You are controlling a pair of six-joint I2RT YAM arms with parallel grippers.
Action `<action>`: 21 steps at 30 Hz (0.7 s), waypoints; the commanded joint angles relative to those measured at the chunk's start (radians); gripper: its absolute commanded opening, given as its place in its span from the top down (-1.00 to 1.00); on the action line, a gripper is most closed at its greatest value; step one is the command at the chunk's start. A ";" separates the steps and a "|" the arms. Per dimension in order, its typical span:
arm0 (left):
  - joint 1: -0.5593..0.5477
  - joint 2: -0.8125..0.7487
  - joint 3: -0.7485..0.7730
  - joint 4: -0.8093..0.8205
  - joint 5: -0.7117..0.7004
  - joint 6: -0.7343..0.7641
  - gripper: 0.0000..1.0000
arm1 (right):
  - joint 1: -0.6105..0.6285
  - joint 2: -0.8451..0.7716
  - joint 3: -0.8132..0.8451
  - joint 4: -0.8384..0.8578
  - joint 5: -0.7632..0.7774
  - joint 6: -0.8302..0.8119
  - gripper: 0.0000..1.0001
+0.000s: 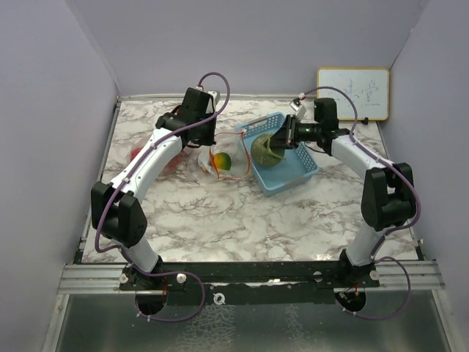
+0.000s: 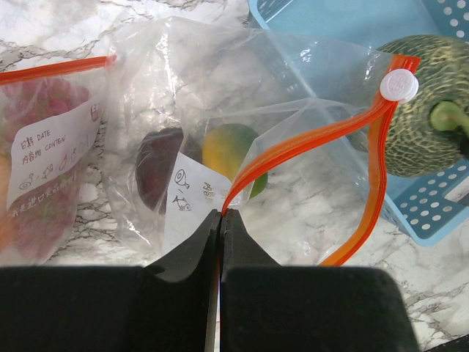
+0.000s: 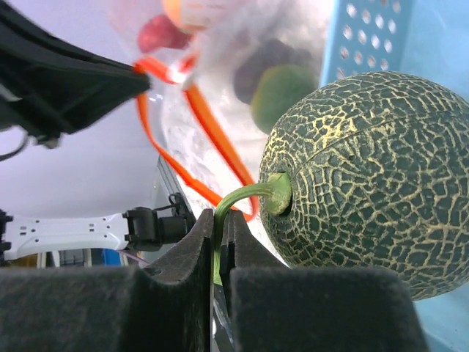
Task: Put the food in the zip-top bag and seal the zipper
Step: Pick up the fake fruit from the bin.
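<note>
A clear zip-top bag (image 2: 293, 139) with an orange zipper strip and a white slider (image 2: 399, 86) lies open on the marble table. It holds a dark purple fruit (image 2: 157, 172) and a yellow-green fruit (image 2: 231, 158). My left gripper (image 2: 220, 213) is shut on the bag's orange zipper edge and holds the mouth up; it also shows in the top view (image 1: 209, 149). My right gripper (image 3: 220, 220) is shut on the green stem of the grey-green melon (image 3: 374, 176). The melon (image 1: 265, 150) hangs at the left rim of the basket, just beside the bag's mouth (image 1: 227, 163).
The blue mesh basket (image 1: 293, 165) stands right of the bag. A second labelled bag (image 2: 44, 169) with red contents lies at the left (image 1: 146, 158). A small whiteboard (image 1: 353, 93) leans on the back right wall.
</note>
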 commanded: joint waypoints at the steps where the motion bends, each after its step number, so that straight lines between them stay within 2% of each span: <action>1: 0.007 -0.025 0.005 0.014 -0.010 0.006 1.00 | -0.010 -0.104 0.090 0.081 -0.082 0.024 0.97; 5: 0.007 -0.015 0.017 0.016 -0.001 0.003 1.00 | -0.010 -0.133 0.140 0.116 -0.142 0.059 0.96; 11: 0.007 -0.006 0.035 0.018 0.016 -0.005 1.00 | -0.001 -0.166 0.163 0.319 -0.244 0.211 0.96; 21: 0.007 0.018 0.080 0.008 0.047 -0.011 1.00 | 0.108 -0.160 0.151 0.433 -0.301 0.262 0.97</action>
